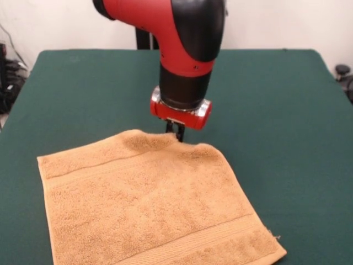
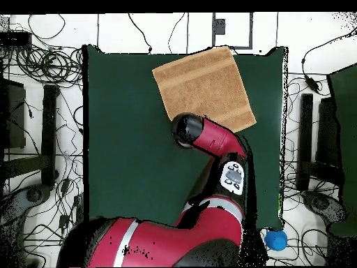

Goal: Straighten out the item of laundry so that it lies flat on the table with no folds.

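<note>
Towel (image 1: 149,204) is seen spread over the near part of the green counter (image 1: 287,110), nearly flat, with woven bands running near two opposite edges. On the left, its corner and side hem lie smooth, and little risk is judged there. Toward the middle of the far edge, a small raised hump is seen where the cloth is bunched up under the tool (image 1: 177,132). The tool is set right at that edge, and it is closed, pinching the hem. If the pinched hem is lifted, the flat part could be dragged and fresh folds made. On the right, the near corner lies close to the counter's front edge, so a pull that way could slide it off.
</note>
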`<action>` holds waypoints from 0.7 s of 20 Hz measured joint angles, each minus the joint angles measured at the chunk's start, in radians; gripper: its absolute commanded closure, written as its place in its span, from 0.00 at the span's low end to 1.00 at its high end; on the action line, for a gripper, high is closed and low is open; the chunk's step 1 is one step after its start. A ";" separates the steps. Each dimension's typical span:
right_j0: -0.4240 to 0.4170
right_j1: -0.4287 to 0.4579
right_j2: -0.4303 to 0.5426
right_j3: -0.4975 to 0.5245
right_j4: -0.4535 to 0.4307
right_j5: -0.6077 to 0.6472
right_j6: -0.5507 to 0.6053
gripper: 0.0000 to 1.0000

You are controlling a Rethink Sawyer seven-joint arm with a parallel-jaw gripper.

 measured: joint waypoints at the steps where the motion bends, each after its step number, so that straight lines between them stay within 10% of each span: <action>1: 0.002 -0.006 0.000 0.010 0.001 -0.006 0.005 1.00; 14: 0.005 -0.132 0.020 0.222 0.062 -0.065 0.077 1.00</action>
